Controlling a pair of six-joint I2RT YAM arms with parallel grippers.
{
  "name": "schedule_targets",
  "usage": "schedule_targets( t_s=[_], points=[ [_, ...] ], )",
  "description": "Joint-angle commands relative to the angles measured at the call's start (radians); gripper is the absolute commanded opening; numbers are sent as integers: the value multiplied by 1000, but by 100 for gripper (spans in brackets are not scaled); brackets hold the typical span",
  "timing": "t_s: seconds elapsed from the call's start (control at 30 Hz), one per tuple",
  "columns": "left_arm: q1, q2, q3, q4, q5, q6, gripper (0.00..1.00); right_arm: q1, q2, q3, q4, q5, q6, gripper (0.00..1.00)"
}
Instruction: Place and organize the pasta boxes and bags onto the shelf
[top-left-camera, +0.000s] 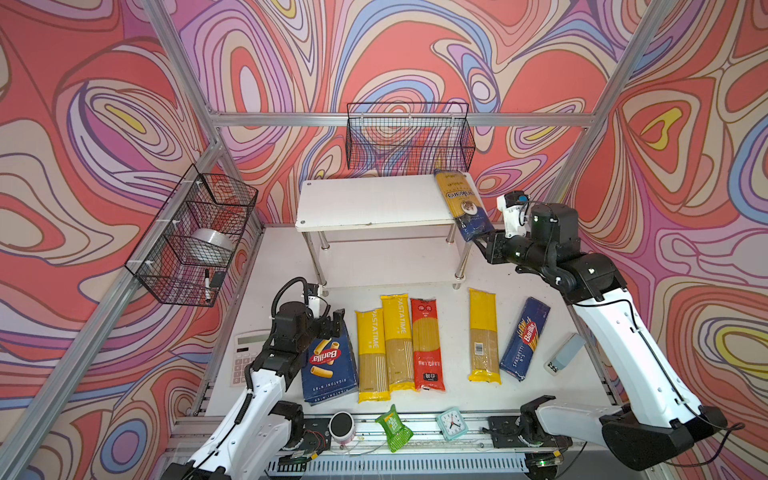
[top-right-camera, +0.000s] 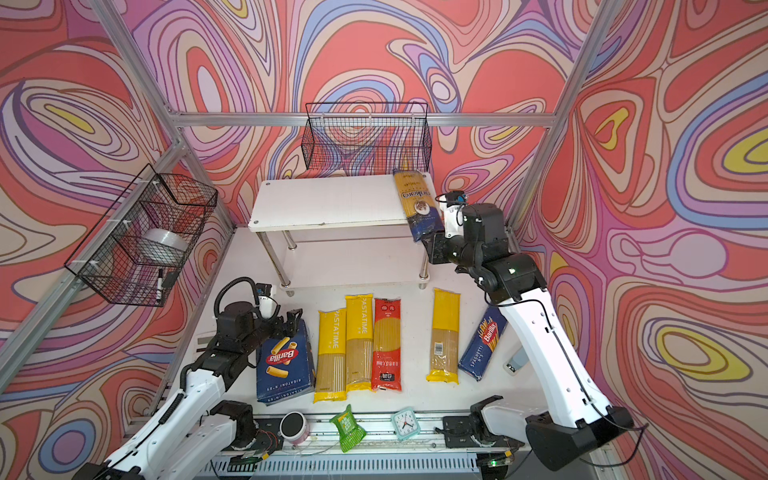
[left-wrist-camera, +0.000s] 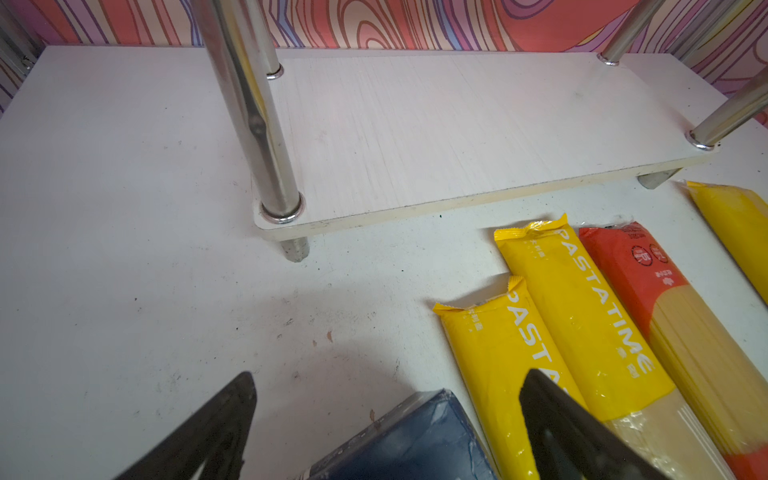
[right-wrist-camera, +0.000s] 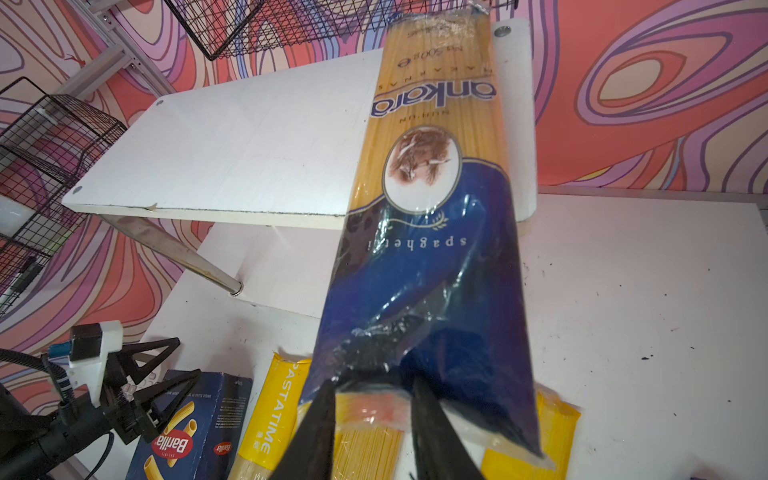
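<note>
Beside shelf (top-left-camera: 374, 203), right arm (top-left-camera: 536, 251) outstretched

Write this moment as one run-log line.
right gripper: shut on gold-and-blue bag, far end over shelf top | left gripper: open over rigatoni box | table: three yellow bags, red bag, spaghetti box

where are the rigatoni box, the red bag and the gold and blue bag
rigatoni box (top-left-camera: 332, 376), in a top view, on its blue upper face
red bag (top-left-camera: 427, 338), in a top view, on its clear middle window
gold and blue bag (right-wrist-camera: 419, 257), right wrist view, on its dark blue band
</note>
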Motion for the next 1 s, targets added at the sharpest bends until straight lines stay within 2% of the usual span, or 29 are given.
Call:
schedule_targets(
  t_s=[0.0,0.27,0.47,0.77,0.97],
  points=[
    [-4,-3,-1,10,-11,0,100,-5,34,-2,50,-6,-2,32],
    [-4,-16,-5,10,-13,0,100,-5,108,65,63,-41,8,32],
    [-4,-37,-17,13,-13,-1,100,-5,97,84,27,-44,-1,33],
    [-4,-21,-8,11,-7,2,100,-5,-103,-37,77,-229,-14,43],
    [-4,-15,-5,10,-1,4,100,-5,-214,-115,98,-342,12,45]
  ],
)
